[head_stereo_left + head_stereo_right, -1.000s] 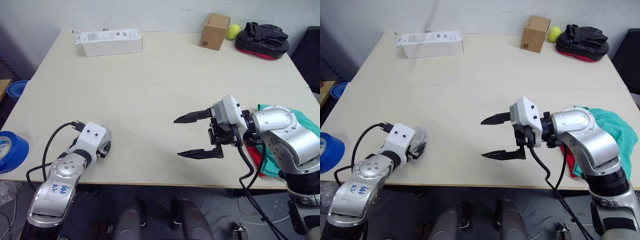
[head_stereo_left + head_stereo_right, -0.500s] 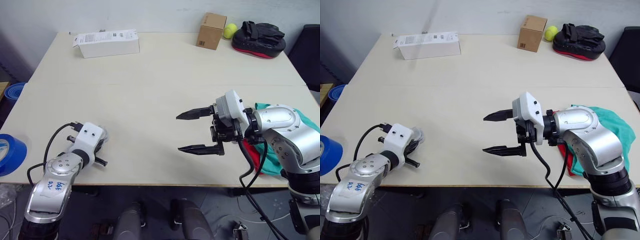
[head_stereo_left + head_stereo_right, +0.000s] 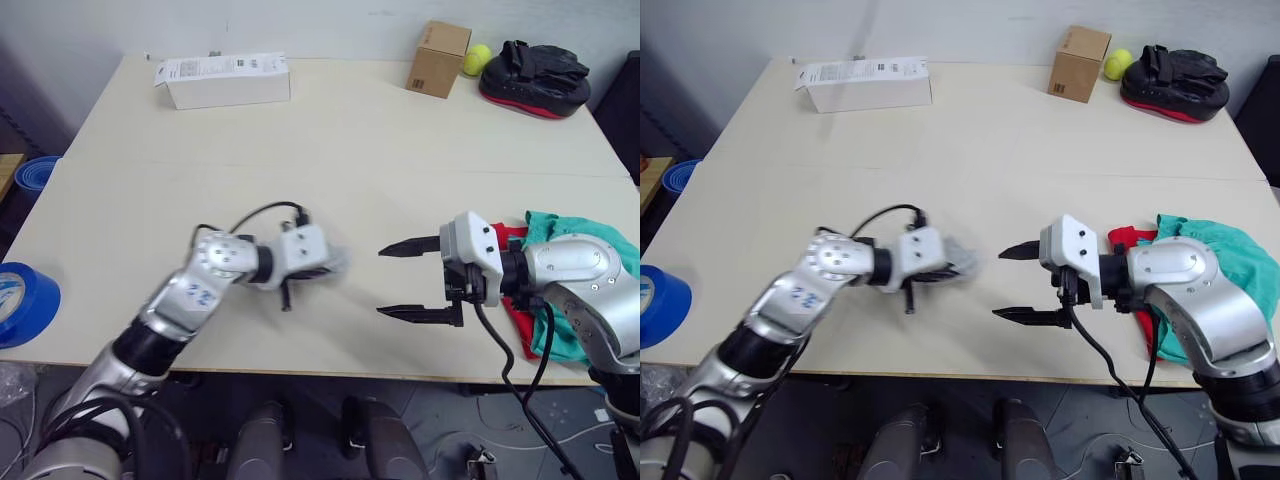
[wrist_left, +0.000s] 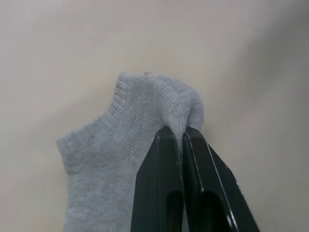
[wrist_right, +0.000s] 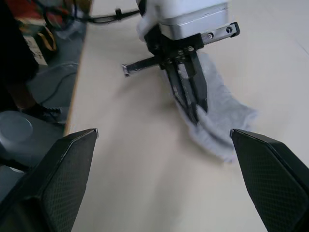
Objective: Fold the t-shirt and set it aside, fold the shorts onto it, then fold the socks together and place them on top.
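Observation:
A grey sock (image 4: 120,154) hangs pinched at its cuff in my left gripper (image 4: 181,131), which is shut on it just above the middle of the table. The same sock (image 3: 962,256) trails toward my right gripper (image 3: 380,281). That gripper stands open a short way to the sock's right, with nothing between its fingers. The red t-shirt (image 3: 1127,237) and the teal shorts (image 3: 1225,240) lie bunched together at the table's right edge, partly hidden behind my right arm.
A white carton (image 3: 222,80) lies at the back left of the table (image 3: 330,140). A cardboard box (image 3: 438,58), a tennis ball (image 3: 478,60) and a black-and-red pad (image 3: 540,75) sit at the back right. A blue tape roll (image 3: 22,300) is on the table at its front left corner.
My left gripper has shut on the grey sock near the front left and swung it right to the table's middle. The right gripper has stayed open, nearly in place.

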Robot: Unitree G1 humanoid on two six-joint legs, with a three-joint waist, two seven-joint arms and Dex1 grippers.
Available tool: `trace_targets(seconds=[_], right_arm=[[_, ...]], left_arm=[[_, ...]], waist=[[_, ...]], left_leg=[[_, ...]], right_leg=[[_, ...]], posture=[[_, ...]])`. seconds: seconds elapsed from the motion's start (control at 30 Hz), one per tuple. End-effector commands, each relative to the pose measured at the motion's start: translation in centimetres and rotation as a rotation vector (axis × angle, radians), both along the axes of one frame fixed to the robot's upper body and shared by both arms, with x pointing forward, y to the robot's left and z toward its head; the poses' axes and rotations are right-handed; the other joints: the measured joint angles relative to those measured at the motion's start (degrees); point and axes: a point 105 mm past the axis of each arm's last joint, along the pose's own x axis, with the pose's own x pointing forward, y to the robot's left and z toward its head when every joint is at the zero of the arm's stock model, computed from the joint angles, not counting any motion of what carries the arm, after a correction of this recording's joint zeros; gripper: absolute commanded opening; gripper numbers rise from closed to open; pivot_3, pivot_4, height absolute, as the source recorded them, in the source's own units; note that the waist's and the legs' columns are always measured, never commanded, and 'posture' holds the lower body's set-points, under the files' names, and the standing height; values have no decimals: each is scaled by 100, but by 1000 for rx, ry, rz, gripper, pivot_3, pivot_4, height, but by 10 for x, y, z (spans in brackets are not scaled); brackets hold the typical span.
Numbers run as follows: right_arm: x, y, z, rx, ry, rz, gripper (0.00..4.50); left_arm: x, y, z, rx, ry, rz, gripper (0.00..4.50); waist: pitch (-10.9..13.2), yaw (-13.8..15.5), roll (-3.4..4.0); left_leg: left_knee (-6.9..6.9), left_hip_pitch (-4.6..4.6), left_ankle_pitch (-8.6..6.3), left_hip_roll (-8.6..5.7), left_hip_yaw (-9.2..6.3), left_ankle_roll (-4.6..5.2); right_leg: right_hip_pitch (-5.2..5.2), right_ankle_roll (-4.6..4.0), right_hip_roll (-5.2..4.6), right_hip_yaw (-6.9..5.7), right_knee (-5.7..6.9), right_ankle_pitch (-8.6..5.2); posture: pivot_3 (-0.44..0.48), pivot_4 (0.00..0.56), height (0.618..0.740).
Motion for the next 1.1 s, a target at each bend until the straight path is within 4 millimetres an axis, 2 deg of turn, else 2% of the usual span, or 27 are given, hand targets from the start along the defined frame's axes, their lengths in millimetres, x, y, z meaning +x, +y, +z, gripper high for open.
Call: trace_targets(seconds=[0.03, 0.13, 0.23, 0.27, 0.33, 0.43, 0.5, 0.6, 0.7, 0.77, 0.83, 0.87, 0.93, 1.03, 1.07, 1.1], right_arm=[[1, -7, 0, -42, -73, -63, 4500], [1, -13, -4, -41, -68, -115, 4500], [2, -19, -6, -36, -74, -165, 4500], [2, -21, -7, -32, -74, -179, 4500], [2, -23, -7, -24, -76, -199, 4500], [1, -25, -9, -21, -73, -216, 4500], [1, -27, -12, -17, -64, -233, 4500], [-2, -30, -18, -14, -49, -253, 4500], [-3, -30, -22, -2, -35, -283, 4500], [-5, -29, -24, 3, -31, -293, 4500], [-6, -29, -26, 6, -22, -299, 4500], [-7, -28, -27, 12, -17, -304, 4306], [-7, -22, -26, 33, -16, -305, 3875], [0, -8, -19, 95, -20, -294, 2797], [2, -3, -18, 109, -20, -289, 2409], [7, 2, -18, 115, -19, -285, 2017]], left_arm=[[-2, -19, -18, 112, -52, -124, 8], [5, -30, -23, 94, -42, -106, 8], [12, -29, -14, 14, -8, -40, 8], [12, -27, -9, -26, 23, -15, 234], [8, -22, 4, -108, 83, 6, 703], [-3, -16, 20, -185, 149, -10, 1672], [-12, -6, 37, -257, 204, -21, 2304], [-11, 15, 58, -350, 255, 12, 3207], [11, 38, 57, -332, 212, 90, 3207], [21, 45, 55, -334, 206, 99, 2768], [23, 44, 51, -331, 204, 73, 2218], [25, 41, 43, -303, 196, 50, 1893], [28, 37, 31, -259, 181, 21, 1253], [33, 34, 29, -251, 168, 14, 252], [34, 33, 29, -254, 167, 12, 0], [34, 33, 28, -251, 165, 13, 0]], waist=[[0, 11, 0], [0, 34, 0], [0, 29, -1], [0, 23, -1], [1, -6, -1], [1, 1, -1], [1, 7, -1], [1, 9, -1], [1, 13, -1], [1, 17, -1], [1, 18, -1], [1, 18, -1], [0, 41, -1], [2, 18, -3], [2, -9, -4], [2, -18, -4]], left_leg=[[2, -1, 1, 1, 0, -1], [17, -2, 3, 2, -10, -5], [35, -2, -4, 0, -18, 13], [40, -2, -20, -1, -19, 50], [54, -5, -17, 0, -18, 60], [80, -13, -16, 9, -22, 60], [87, -15, -19, 8, -27, 55], [92, -23, 0, 7, -35, 18], [93, -16, 4, 4, -37, 10], [93, -12, 4, 0, -36, 12], [93, -15, 1, 1, -36, 17], [92, -17, 1, 0, -36, 17], [92, -22, 0, 1, -37, 16], [97, -34, -3, -2, -37, 21], [101, -38, -3, -1, -36, 22], [104, -42, -3, 0, -32, 23]], right_leg=[[-2, 4, 5, -3, 0, -3], [-1, 17, 9, -8, 7, -12], [11, 21, 3, -8, 12, -11], [13, 25, 1, -8, 12, -7], [16, 26, -3, -5, 13, -2], [13, 25, -1, -6, 33, 2], [9, 25, -2, -5, 51, 2], [3, 29, 0, -7, 64, -2], [5, 32, 0, -6, 73, -4], [6, 31, -1, -6, 76, -5], [5, 29, -2, -6, 75, -5], [4, 28, -2, -6, 72, -6], [3, 28, -3, -6, 68, -6], [-3, 29, -4, -5, 65, -5], [-6, 29, -4, -6, 66, -5], [-13, 29, -4, -3, 70, -4]], posture=[[0, 150, 740], [0, 150, 740], [0, 150, 740], [0, 150, 740], [0, 150, 740], [0, 150, 740], [0, 150, 740], [0, 150, 740], [0, 150, 740], [0, 150, 740], [0, 150, 740], [0, 150, 740], [0, 150, 740], [0, 150, 740], [0, 150, 740], [0, 150, 740]])
